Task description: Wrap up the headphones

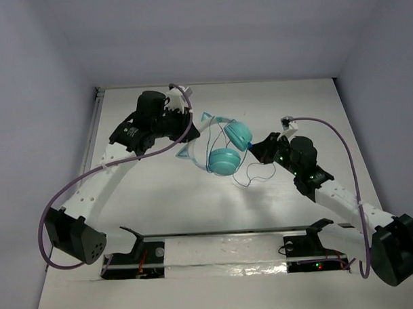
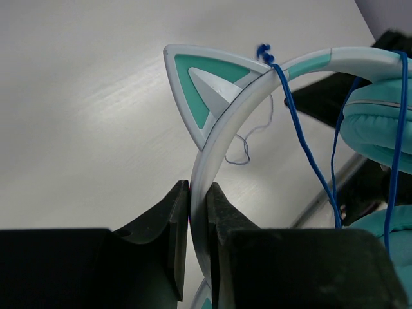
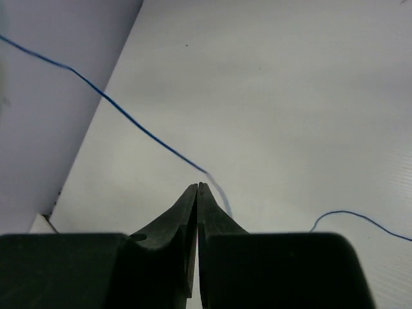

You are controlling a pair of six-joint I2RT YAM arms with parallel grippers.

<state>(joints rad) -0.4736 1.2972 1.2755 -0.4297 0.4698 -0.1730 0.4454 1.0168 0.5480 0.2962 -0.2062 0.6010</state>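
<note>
The teal headphones are held off the table at centre, their two round ear cups hanging together. My left gripper is shut on the pale headband, just below a cat-ear point. The thin blue cord runs over the headband and down past an ear cup. My right gripper is to the right of the ear cups, its jaws shut on nothing; the cord runs past its tips and stretches away to the upper left. A slack loop of cord hangs below.
Thick purple robot cables arc along both arms. A black fixture with two mounts lies along the near table edge. Pale walls close the table on the left, back and right. Another stretch of cord lies on the table.
</note>
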